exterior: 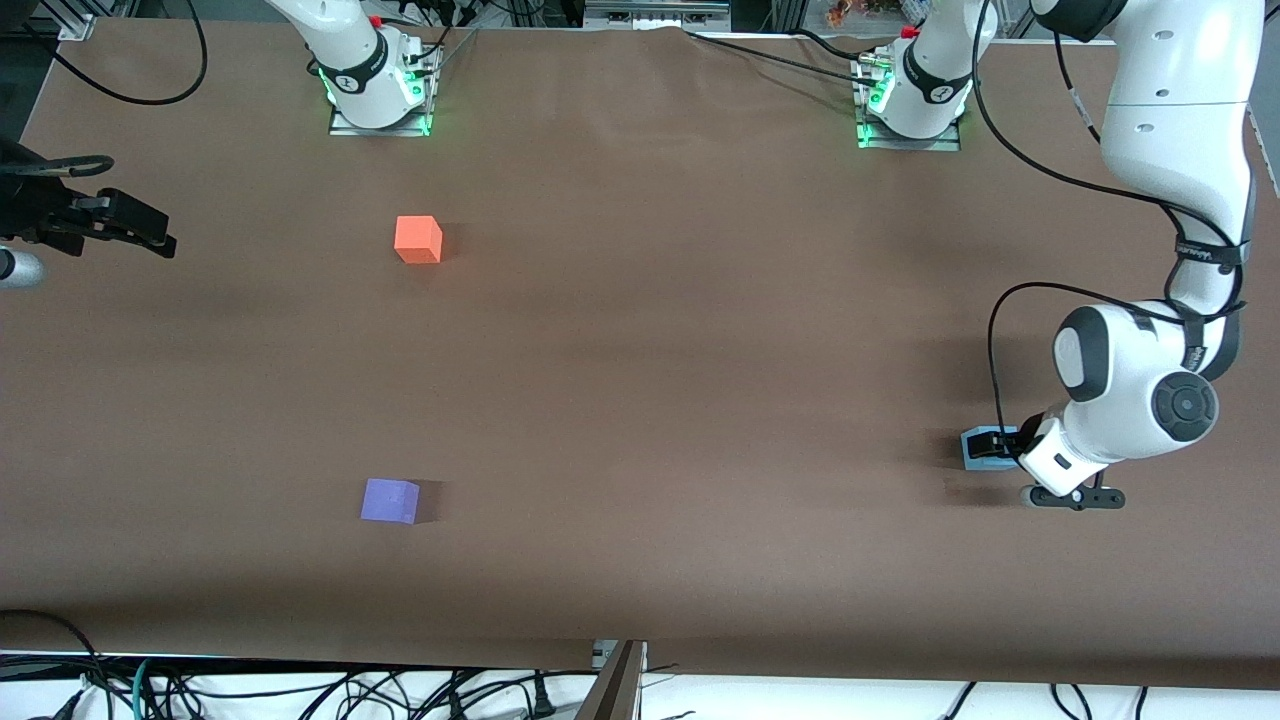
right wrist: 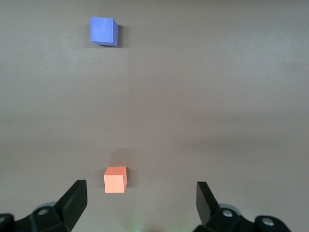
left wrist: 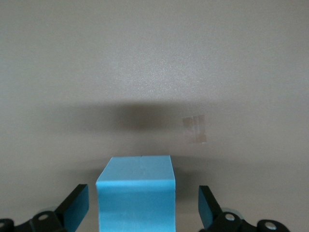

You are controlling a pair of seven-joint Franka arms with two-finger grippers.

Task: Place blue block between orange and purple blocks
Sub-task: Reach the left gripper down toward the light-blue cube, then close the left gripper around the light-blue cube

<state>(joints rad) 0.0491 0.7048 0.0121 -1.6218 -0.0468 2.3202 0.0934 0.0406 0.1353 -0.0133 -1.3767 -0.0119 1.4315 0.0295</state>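
The light blue block [exterior: 976, 447] sits on the brown table near the left arm's end. My left gripper [exterior: 993, 448] is down around it, open, with a gap on each side of the block [left wrist: 136, 193] in the left wrist view, where the gripper [left wrist: 142, 209] straddles it. The orange block [exterior: 418, 240] lies toward the right arm's end, farther from the front camera. The purple block [exterior: 390, 500] lies nearer that camera, in line with it. My right gripper [exterior: 150, 232] waits open and empty at the right arm's end; the right wrist view shows it [right wrist: 140, 199], the orange block [right wrist: 115, 179] and the purple block [right wrist: 103, 31].
The two arm bases [exterior: 380, 95] [exterior: 912, 105] stand along the table's edge farthest from the front camera. A small patch of tape [left wrist: 195, 129] marks the table surface close to the blue block. Cables [exterior: 300, 690] hang below the table's near edge.
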